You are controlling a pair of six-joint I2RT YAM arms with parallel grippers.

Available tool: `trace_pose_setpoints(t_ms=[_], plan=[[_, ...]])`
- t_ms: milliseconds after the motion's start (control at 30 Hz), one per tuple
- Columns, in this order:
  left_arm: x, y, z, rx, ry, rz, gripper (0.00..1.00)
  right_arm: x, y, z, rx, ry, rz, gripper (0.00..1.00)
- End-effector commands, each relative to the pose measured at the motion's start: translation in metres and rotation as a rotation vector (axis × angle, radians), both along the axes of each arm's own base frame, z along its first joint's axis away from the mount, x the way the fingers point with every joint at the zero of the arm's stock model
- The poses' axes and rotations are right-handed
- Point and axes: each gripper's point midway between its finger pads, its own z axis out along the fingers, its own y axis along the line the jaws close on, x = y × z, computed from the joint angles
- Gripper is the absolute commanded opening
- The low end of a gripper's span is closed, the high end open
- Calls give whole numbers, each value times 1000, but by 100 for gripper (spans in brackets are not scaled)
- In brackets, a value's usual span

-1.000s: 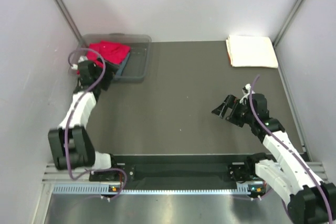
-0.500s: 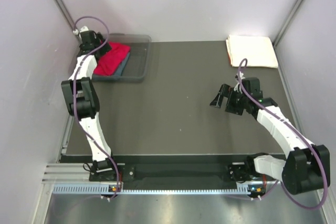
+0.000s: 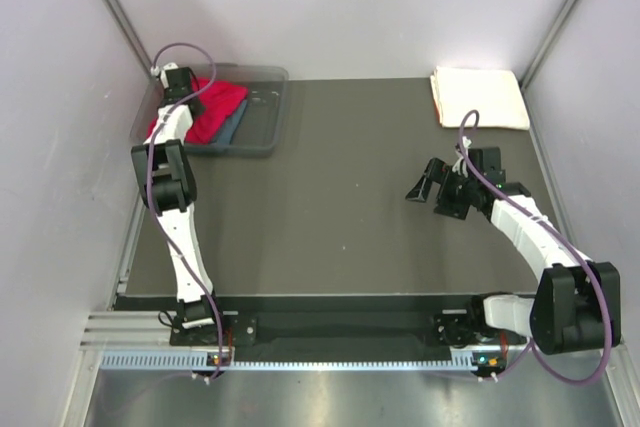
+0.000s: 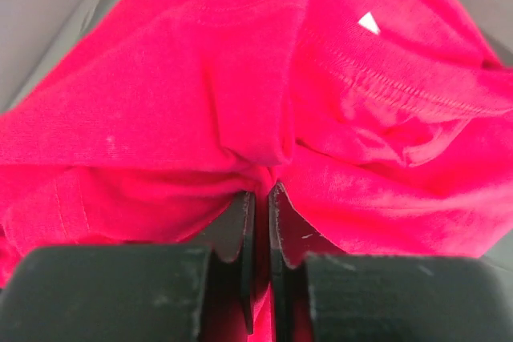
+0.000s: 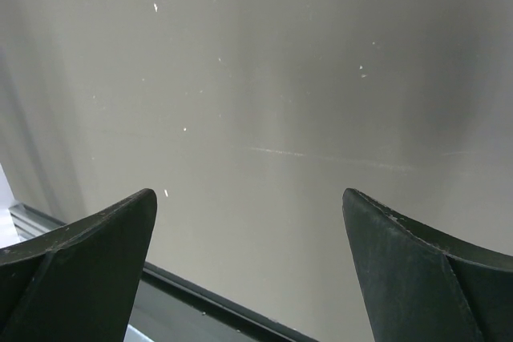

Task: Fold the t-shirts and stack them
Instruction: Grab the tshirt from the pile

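Inside the bin (image 3: 264, 115), left end effector (image 4: 260, 195) pinches crumpled red t-shirt (image 4: 200, 78) while right end effector (image 5: 248, 195) gapes.

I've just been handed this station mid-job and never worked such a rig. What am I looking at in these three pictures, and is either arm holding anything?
These are two robot arms bolted at the near edge of a dark table. The overhead picture looks down from behind them; the other two come from cameras on each wrist, looking past its own black fingers. The left gripper reaches into the clear plastic bin at the far left and is closed on a fold of the red t-shirt, which lies on a blue-grey t-shirt. The right gripper hangs open over bare table, holding nothing. A cream-white t-shirt, neatly folded, lies at the far right corner.
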Motion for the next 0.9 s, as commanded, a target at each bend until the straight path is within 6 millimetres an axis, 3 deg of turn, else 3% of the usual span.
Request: trace_pose_setpoints(t_ms=[0,133,267,300,333,400,433,533,567,600,633,767,800,833,867], plan=[[16,5,34,29,-65,-10,4,17,0,20,15,-78,0,100],[14,-10,79,-1,-143,-26,0,15,3,21,33,-73,12,100],[3,-33,157,-48,-277,-54,0,19,3,25,24,-84,18,100],[0,-42,173,-61,-303,-69,0,18,1,24,15,-74,24,100],[-7,-56,206,-82,-362,-94,0,21,2,28,9,-79,33,100],[-15,-75,243,-111,-430,-136,0,21,0,30,-3,-71,35,100],[-27,-85,278,-117,-489,-162,0,20,-1,33,-13,-67,37,100],[-50,-124,333,-179,-575,-275,0,16,-2,36,-23,-59,48,100],[-68,-133,366,-200,-632,-296,0,15,-2,37,-24,-55,51,100],[-80,-155,377,-243,-642,-368,0,14,-2,38,-29,-56,58,100],[-100,-167,401,-271,-681,-410,0,13,-1,40,-32,-51,68,100],[-161,-237,424,-353,-659,-582,0,10,0,50,-65,-79,107,100],[-177,-264,427,-373,-648,-644,0,9,1,53,-68,-87,110,100],[-201,-272,435,-383,-646,-663,0,8,5,58,-67,-103,124,99],[-216,-294,427,-411,-617,-709,0,8,8,61,-62,-110,127,100]])
